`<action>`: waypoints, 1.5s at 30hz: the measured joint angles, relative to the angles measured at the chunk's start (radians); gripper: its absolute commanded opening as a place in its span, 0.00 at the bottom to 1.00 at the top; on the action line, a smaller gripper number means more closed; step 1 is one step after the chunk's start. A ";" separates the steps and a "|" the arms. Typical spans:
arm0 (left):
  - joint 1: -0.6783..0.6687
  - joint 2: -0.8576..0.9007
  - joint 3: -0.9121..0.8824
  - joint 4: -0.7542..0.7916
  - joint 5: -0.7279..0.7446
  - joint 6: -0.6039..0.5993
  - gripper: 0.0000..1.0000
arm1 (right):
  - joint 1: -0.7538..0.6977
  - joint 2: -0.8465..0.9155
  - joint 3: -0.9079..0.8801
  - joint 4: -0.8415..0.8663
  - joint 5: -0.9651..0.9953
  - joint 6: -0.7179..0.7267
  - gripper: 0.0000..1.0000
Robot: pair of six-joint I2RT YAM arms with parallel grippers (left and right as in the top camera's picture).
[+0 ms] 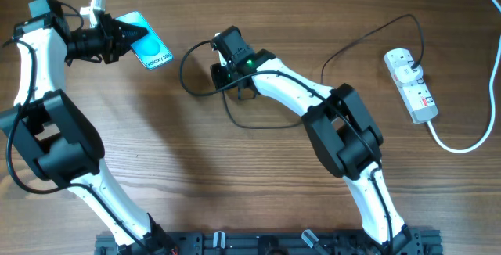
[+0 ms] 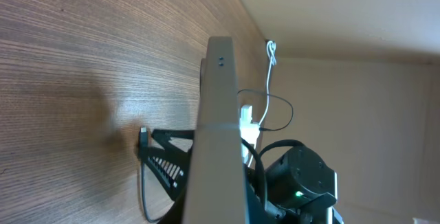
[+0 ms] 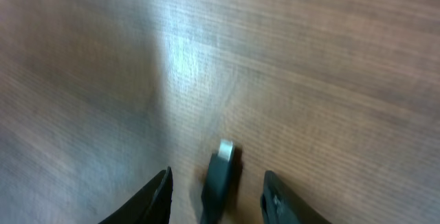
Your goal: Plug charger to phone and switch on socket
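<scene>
We are seeing the left pincer (image 1: 133, 34) clamping one end of the phone (image 1: 153, 49) over the far left part of the table (image 1: 235, 177). The screen is facing up, and the end with the lettering is pointing away from the fingers. In the left wrist view the phone is showing edge-on, running straight out from the camera.

The right pincer (image 3: 216, 176) is standing near the middle of the table with its fingers apart, pointing down at the wood. The small connector tip of the charger (image 3: 220, 169) is sitting between those fingers with a gap showing on each side, so we are taking it that nothing is gripped there.

The black cable is looping around that wrist and trailing off to the right, where its white plug (image 1: 409, 71) is sitting in the socket (image 1: 423, 102). The socket is lying near the right edge, well apart from both pincers.
</scene>
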 measured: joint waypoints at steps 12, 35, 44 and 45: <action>0.000 0.000 0.000 0.000 -0.002 -0.003 0.04 | 0.051 0.014 0.007 0.008 0.111 -0.002 0.28; 0.000 0.000 0.000 -0.019 -0.002 -0.007 0.04 | 0.013 0.019 0.034 -0.081 -0.059 0.126 0.04; 0.000 0.000 0.000 -0.023 0.029 -0.010 0.04 | -0.067 -0.175 0.005 -0.265 -0.662 -0.229 0.04; 0.000 0.000 0.000 -0.023 0.047 -0.010 0.04 | -0.077 -0.220 0.005 -0.294 -0.724 -0.262 0.04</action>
